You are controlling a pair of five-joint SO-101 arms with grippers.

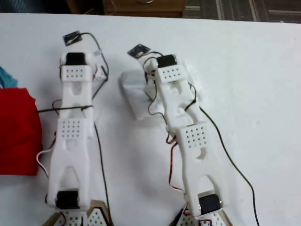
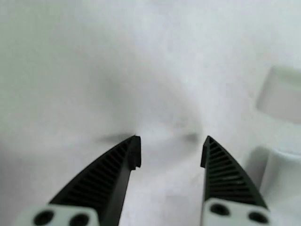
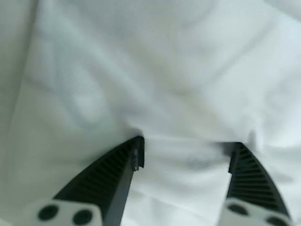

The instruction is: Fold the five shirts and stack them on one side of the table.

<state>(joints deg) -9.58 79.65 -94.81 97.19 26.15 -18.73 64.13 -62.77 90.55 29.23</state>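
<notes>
Shirt (image 3: 155,84) between spread right fingers (image 3: 113,179)

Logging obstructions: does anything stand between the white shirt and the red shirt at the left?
Yes: the left arm stretches between the folded white cloth shirt and the folded red cloth shirt. Nothing separates the right end effector from the white one.

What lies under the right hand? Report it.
A folded white shirt lies on the table under the open right hand. The arm covers part of the shirt; whatever is beneath the cloth is hidden.
</notes>
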